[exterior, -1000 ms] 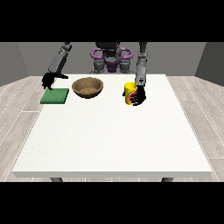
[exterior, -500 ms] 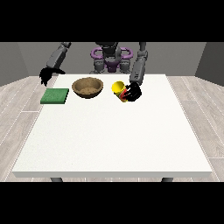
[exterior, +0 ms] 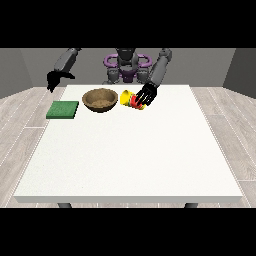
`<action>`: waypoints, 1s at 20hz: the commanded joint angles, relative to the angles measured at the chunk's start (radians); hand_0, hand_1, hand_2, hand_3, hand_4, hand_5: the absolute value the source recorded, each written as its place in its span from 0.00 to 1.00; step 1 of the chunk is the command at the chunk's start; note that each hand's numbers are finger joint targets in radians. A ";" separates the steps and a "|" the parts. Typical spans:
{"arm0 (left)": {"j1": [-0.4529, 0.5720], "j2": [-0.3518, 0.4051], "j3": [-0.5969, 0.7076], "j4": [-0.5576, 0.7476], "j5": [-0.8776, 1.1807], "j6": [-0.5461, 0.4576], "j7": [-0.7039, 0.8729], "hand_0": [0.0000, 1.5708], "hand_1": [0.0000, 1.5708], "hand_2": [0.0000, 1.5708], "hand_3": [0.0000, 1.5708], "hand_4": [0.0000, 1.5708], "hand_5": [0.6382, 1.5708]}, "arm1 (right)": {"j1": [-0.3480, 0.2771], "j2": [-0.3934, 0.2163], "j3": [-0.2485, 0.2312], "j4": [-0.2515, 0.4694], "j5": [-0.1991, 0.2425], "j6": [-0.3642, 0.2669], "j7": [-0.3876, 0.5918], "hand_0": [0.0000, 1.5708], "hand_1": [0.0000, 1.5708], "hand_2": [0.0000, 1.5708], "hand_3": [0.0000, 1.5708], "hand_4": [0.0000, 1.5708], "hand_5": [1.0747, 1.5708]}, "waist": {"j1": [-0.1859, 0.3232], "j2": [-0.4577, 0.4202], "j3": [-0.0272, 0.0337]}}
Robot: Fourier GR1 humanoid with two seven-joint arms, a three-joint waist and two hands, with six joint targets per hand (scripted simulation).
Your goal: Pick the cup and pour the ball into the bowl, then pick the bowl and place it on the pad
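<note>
Cup [exterior: 129,98] tipped right over on its side, held off the table just to the right of the bowl, open mouth turned toward the bowl's rim! Sweeping from the left now: the hand at the view's left [exterior: 52,80] hangs in the air above the table's far left corner, holding nothing, and whether its fingers are spread or curled I cannot tell. Below it lies the green pad [exterior: 63,109], flat and square near the left edge of the white table [exterior: 135,155]. Next along, the brown wooden bowl [exterior: 100,99] sits upright just beside the pad; its inside looks plain brown, no ball showing in it. Then the cup itself: yellow, with a red patch on the side where the black fingers cross it. The hand at the view's right [exterior: 145,95] has its fingers wrapped round the cup, arm reaching down from the robot's shoulder.
</note>
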 commanded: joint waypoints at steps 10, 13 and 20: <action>-0.211 -0.095 -0.294 0.027 -0.487 -0.304 0.435 0.81 0.81 1.00 0.98 0.56 0.96 | 0.072 -0.083 -0.093 0.221 -0.012 -0.006 -0.065 0.00 0.00 0.19 0.14 0.25 0.94 | 0.218 -0.175 -0.0025; -0.171 -0.176 -0.362 0.005 -0.538 -0.389 0.480 0.72 0.72 1.00 0.95 0.57 0.97 | 0.126 -0.053 -0.081 0.239 -0.002 -0.022 -0.065 0.00 0.00 0.19 0.17 0.26 0.94 | 0.233 -0.258 -0.0039; -0.182 -0.168 -0.424 -0.070 -0.650 -0.503 0.473 0.00 0.00 1.00 0.97 0.51 0.96 | 0.163 -0.059 -0.098 0.279 -0.008 -0.005 -0.138 0.00 0.00 0.19 0.23 0.26 0.93 | 0.286 -0.236 -0.0045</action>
